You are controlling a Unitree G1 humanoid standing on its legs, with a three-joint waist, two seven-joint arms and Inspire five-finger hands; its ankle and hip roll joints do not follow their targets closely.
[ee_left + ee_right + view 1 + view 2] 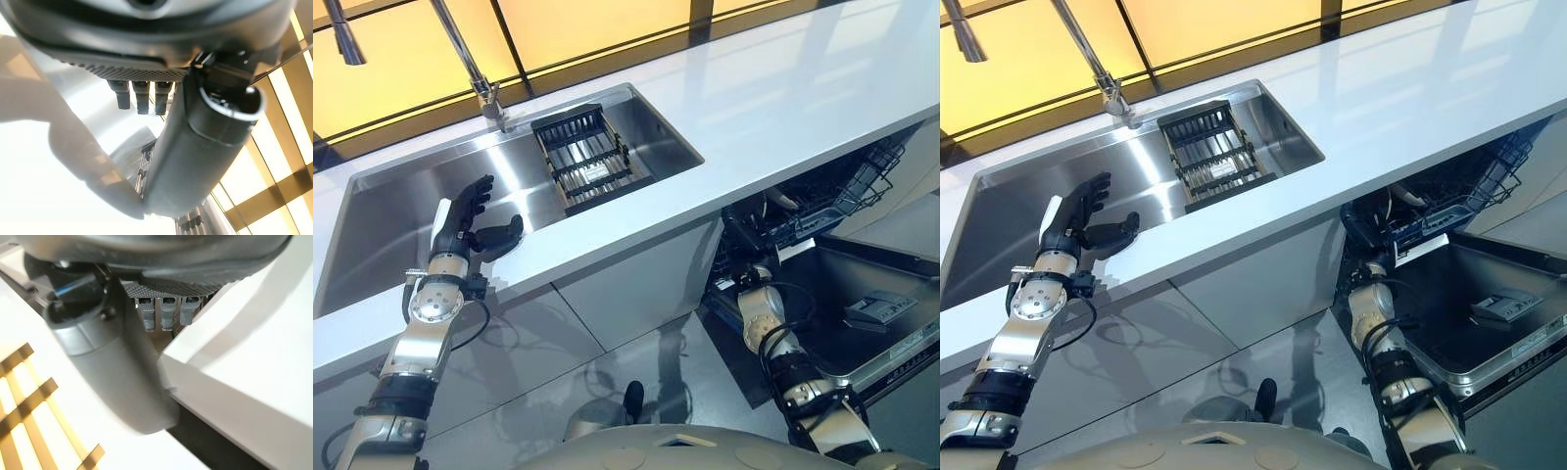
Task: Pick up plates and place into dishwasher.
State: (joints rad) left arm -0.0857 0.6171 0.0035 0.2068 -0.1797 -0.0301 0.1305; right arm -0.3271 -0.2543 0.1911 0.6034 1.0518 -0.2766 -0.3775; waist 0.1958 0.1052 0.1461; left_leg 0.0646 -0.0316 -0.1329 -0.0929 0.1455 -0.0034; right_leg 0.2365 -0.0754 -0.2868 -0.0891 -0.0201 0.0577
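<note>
No plate is showing in either hand; the dishwasher [842,245] is standing open, its lower rack [832,201] pulled out just past the right hand [1359,227], which is reaching up under the counter edge; whether its fingers are spread or curled I cannot tell; the left hand [470,220] is hovering over the front rim of the sink [401,196], fingers relaxed and spread, thumb sticking out, holding nothing; a dark drying rack [590,157] is sitting in the sink beyond that hand, with the faucet [480,83] behind it; the white counter [783,108] is running across.
</note>
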